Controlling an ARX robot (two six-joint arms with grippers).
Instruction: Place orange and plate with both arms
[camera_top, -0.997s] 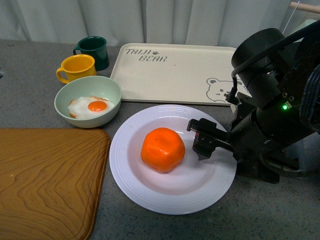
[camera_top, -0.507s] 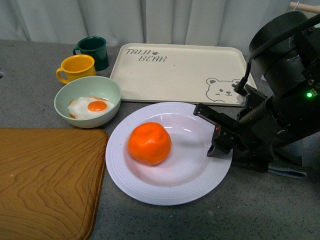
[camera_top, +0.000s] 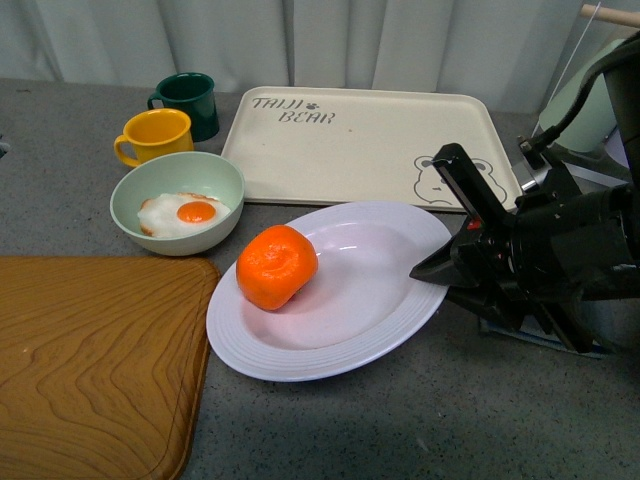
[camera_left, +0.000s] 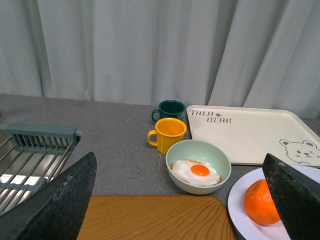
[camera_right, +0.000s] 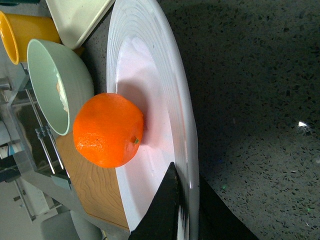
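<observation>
We see a glossy, smooth white plate (camera_top: 330, 345), ceramic by its sheen, and a matt, finely dimpled orange (camera_top: 277, 266). The surface (camera_top: 450, 420) looks like speckled grey stone, the board (camera_top: 90, 360) is grained wood, and the black fingers (camera_right: 161, 215) look matt.

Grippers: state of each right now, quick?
Left gripper: open, holding nothing.
Right gripper: closed on the rim of the plate.

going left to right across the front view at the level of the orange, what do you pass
wooden board → orange, lying on the tilted plate → right gripper, clamped on the plate's rim
</observation>
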